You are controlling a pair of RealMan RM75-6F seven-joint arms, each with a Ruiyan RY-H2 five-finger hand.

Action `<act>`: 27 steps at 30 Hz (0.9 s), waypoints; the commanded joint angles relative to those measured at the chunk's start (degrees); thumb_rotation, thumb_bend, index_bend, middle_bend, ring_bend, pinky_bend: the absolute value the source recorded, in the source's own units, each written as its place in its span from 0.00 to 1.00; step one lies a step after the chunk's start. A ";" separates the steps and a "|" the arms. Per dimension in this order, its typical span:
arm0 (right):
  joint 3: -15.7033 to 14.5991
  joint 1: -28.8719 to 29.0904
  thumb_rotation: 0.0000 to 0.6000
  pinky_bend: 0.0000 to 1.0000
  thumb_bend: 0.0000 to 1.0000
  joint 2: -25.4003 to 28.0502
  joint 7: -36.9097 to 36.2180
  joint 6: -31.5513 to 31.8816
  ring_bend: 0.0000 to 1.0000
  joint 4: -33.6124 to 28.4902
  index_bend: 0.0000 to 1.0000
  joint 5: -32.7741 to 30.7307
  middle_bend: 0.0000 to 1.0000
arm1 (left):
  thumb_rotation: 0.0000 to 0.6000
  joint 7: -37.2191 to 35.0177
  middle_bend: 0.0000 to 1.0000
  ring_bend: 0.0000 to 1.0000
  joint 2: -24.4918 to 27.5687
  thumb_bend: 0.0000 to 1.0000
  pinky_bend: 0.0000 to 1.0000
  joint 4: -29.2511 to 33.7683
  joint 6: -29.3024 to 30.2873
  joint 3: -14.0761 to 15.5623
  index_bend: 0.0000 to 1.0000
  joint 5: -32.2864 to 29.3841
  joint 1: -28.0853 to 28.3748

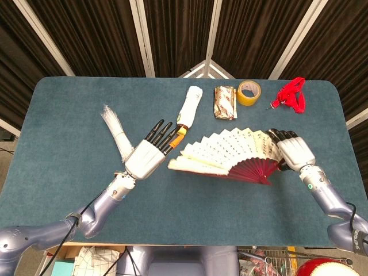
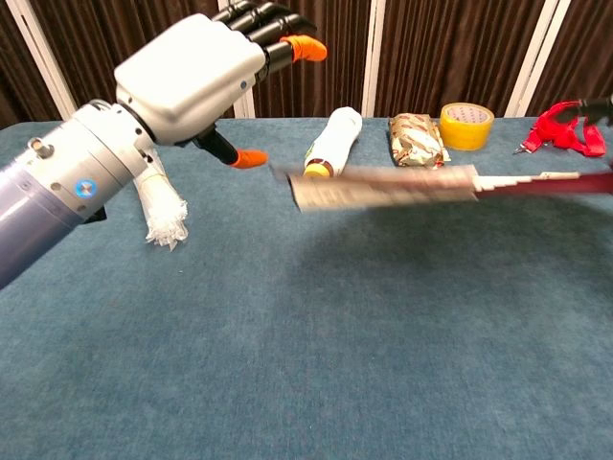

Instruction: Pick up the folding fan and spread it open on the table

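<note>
The folding fan (image 1: 230,150) is spread wide, with cream paper leaves and dark red ribs. In the chest view the fan (image 2: 383,187) hangs level above the blue table (image 1: 69,115), edge-on, with its left part blurred. My left hand (image 1: 146,156) is off the fan, a little to its left, with fingers stretched apart; the chest view shows this hand (image 2: 192,72) raised and empty. My right hand (image 1: 296,152) lies over the fan's right edge and holds that end up, its fingers curled there.
Along the far side lie a white bottle (image 1: 188,106) with a yellow cap, a foil packet (image 1: 225,102), a yellow tape roll (image 1: 249,92) and a red lanyard (image 1: 292,95). A white tassel bundle (image 1: 117,133) lies just left of my left hand.
</note>
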State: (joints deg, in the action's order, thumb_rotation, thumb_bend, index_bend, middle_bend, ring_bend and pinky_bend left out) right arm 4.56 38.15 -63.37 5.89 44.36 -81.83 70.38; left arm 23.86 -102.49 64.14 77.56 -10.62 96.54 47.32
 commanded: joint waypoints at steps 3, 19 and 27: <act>-5.23 1.74 1.00 0.14 0.35 5.07 10.64 -8.19 0.12 -4.62 0.00 -7.50 0.07 | 1.00 3.47 0.02 0.00 4.44 0.25 0.07 6.93 -0.83 -0.02 0.14 -1.50 -1.51; -7.24 -7.25 1.00 0.14 0.34 0.54 5.60 2.98 0.12 3.57 0.00 -4.79 0.07 | 1.00 11.35 0.02 0.00 22.37 0.25 0.07 28.50 -0.15 3.23 0.12 -10.52 -12.30; -4.92 -12.58 1.00 0.14 0.35 1.01 -5.67 12.59 0.14 6.79 0.00 -0.56 0.07 | 1.00 6.67 0.03 0.00 32.53 0.25 0.07 33.38 6.13 7.80 0.13 -12.09 -21.58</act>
State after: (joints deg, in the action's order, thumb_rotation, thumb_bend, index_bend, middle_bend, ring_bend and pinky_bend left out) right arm -1.43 28.17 -62.62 3.81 52.04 -75.63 67.16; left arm 32.42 -71.90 96.68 81.66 -4.39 84.89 27.97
